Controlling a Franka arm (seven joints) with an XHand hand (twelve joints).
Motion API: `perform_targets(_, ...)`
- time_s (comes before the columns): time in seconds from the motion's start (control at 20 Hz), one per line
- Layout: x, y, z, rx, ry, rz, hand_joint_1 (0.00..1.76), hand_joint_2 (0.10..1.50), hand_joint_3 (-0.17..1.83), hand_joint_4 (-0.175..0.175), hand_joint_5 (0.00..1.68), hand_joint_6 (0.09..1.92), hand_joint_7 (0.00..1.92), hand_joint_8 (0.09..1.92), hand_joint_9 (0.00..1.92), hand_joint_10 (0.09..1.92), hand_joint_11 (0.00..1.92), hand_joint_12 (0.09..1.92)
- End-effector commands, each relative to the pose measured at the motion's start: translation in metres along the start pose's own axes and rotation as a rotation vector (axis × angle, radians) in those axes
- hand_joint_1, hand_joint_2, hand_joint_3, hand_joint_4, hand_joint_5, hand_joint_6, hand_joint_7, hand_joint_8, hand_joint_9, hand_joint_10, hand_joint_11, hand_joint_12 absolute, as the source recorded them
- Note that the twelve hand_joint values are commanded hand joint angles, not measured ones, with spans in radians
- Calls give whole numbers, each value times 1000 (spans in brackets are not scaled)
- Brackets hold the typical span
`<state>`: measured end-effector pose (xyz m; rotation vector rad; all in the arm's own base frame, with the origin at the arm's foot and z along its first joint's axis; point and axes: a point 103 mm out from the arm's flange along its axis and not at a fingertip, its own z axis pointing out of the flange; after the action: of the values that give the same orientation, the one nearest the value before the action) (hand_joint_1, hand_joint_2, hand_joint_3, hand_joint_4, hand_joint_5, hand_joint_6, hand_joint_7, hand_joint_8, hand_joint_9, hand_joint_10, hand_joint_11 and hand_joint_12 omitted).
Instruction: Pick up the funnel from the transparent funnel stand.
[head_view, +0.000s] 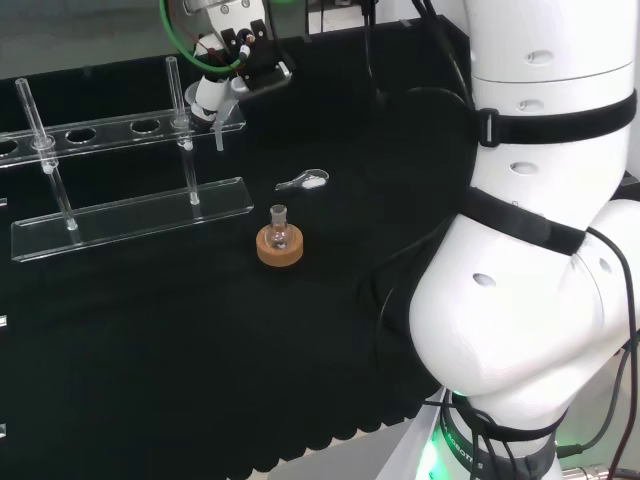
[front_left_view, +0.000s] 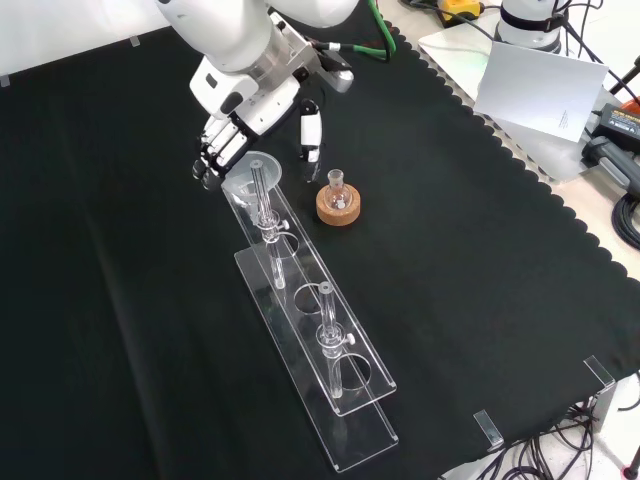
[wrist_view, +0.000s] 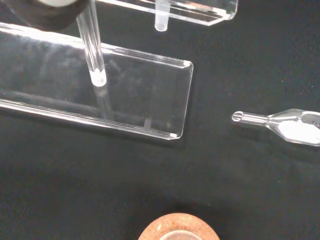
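A: What takes up the most room on the surface (front_left_view: 480, 300)?

B: The transparent funnel stand (front_left_view: 310, 345), two long clear plates joined by upright rods, the upper plate pierced with a row of round holes. In the front view it runs from the upper left down toward the lower right; in the head view it lies across the left side.

A: And the hand?

B: The hand (front_left_view: 225, 130) is at the stand's far end in the front view, at the top of the stand. Its fingers (front_left_view: 212, 160) are curled downward beside the funnel's rim. Whether they actually pinch the rim I cannot tell (the glass is clear and the contact is hidden).

A: Where is the funnel?

B: The funnel (front_left_view: 250, 172) sits in the end hole of the stand's upper plate, its stem (head_view: 219, 135) pointing down through it.

A: Anything smaller?

B: A cork ring (front_left_view: 338, 205) carrying a small round flask (front_left_view: 337, 185) stands just to the right of the stand in the front view. In the head view a small clear spoon-like piece (head_view: 303, 181) lies near the ring, beyond it.
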<state>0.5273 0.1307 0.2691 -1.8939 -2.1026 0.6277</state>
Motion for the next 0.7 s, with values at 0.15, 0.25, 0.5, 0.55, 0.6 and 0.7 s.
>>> perform_targets(0.15,2,3,0,-7,-37,3,834,759,128,-84,57,87,0,87,0,926,295,1450)
perform_targets(0.25,2,4,0,-1,-46,7,846,760,131,-83,59,87,0,87,0,925,296,1449)
perform_targets(0.5,4,9,-1,12,-59,15,858,759,138,-82,62,87,3,87,0,925,300,1446)
perform_targets(0.55,3,10,-1,13,-59,16,860,758,141,-82,62,87,5,87,1,927,300,1445)
perform_targets(0.6,4,11,-1,14,-59,15,861,757,143,-81,63,87,7,87,3,928,301,1444)
perform_targets(0.7,4,13,-1,18,-62,14,863,756,147,-80,68,87,15,87,15,934,302,1443)
